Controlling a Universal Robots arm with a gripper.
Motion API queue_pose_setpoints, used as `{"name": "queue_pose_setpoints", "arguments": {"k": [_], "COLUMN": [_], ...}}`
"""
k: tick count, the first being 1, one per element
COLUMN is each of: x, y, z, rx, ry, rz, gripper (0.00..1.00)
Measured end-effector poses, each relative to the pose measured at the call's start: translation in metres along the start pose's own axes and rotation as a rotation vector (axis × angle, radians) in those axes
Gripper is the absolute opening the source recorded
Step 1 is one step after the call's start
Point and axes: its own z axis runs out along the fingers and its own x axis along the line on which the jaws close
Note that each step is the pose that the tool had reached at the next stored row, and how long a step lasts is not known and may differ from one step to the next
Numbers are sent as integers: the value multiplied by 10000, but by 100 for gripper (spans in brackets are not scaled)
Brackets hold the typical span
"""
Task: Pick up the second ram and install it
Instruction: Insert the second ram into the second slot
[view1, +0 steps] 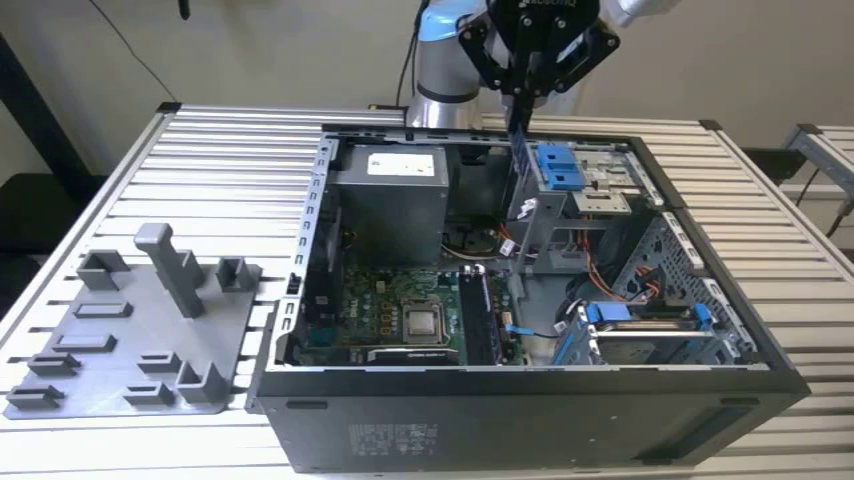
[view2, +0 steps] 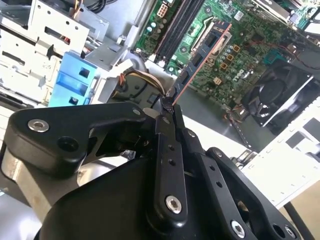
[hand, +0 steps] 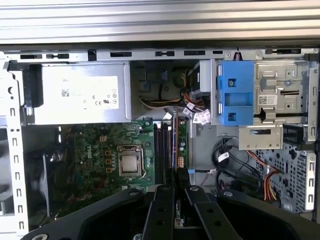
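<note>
Above the open computer case (view1: 534, 420), I find the end effector (view1: 522, 95) clamped on the second ram (view1: 515, 150), held upright: pickup complete, seating in the memory slots (hand: 160, 150) outstanding.

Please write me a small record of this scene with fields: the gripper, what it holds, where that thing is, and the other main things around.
gripper: shut on the second ram, above the open computer case
second ram: held by one end, pointing down towards the motherboard, not seated in any slot
memory slots: dark, beside the processor socket
fixture plate: grey, with upright posts, at the exterior view's left of the case
table: ribbed metal, bears the case and the plate
</note>
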Motion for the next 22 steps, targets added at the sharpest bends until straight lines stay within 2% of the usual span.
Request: {"name": "queue_pose_setpoints", "arguments": {"k": [17,22], "x": [2,1], "y": [-32,-62], "z": [166,202], "rx": [1,-2], "ry": [-6,-12], "rz": [-3,-3], "gripper": [14,14]}}
